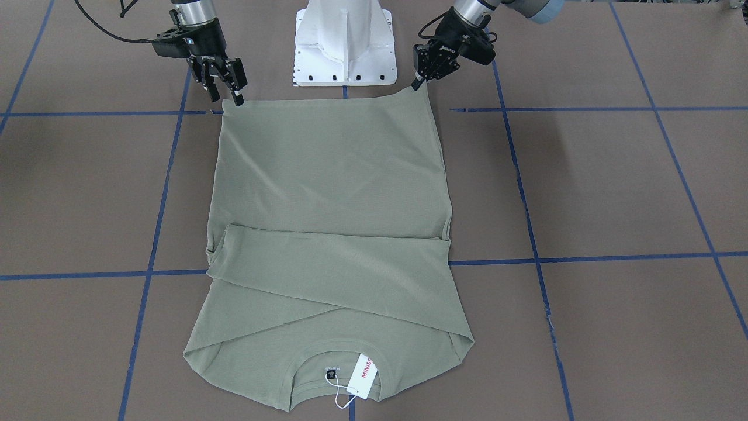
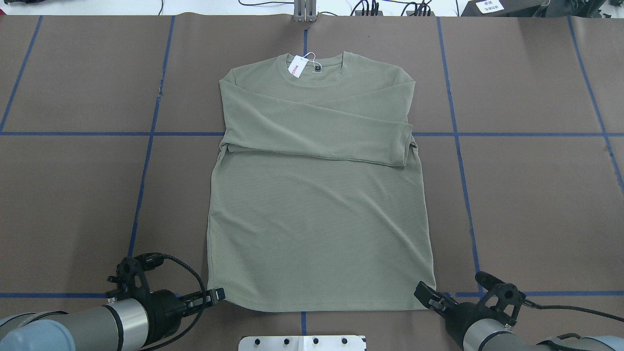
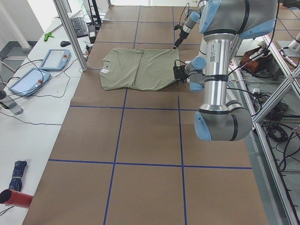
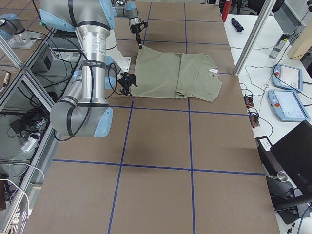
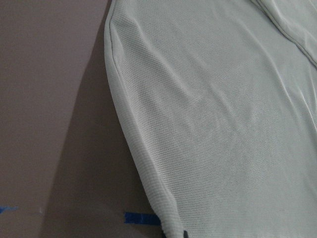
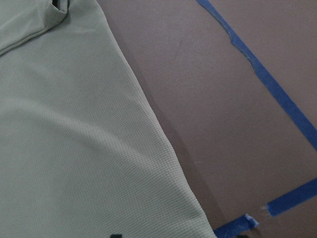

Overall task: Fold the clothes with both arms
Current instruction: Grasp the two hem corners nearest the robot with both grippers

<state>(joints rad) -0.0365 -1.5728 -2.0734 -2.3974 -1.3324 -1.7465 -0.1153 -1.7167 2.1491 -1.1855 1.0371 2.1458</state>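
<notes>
The shirt [image 1: 333, 175] lies flat on the table [image 1: 613, 187]. Its bottom edge is close to my robot and its neck is far away. My right gripper [image 1: 225, 96] is at one bottom corner with its fingers spread apart. My left gripper [image 1: 418, 85] touches the other corner, and it is pinching. I think both corners must go forward, toward the neck.

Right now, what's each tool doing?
Left tool: closed on the shirt at one hem corner.
Right tool: looks open at the other hem corner, holding nothing.
</notes>
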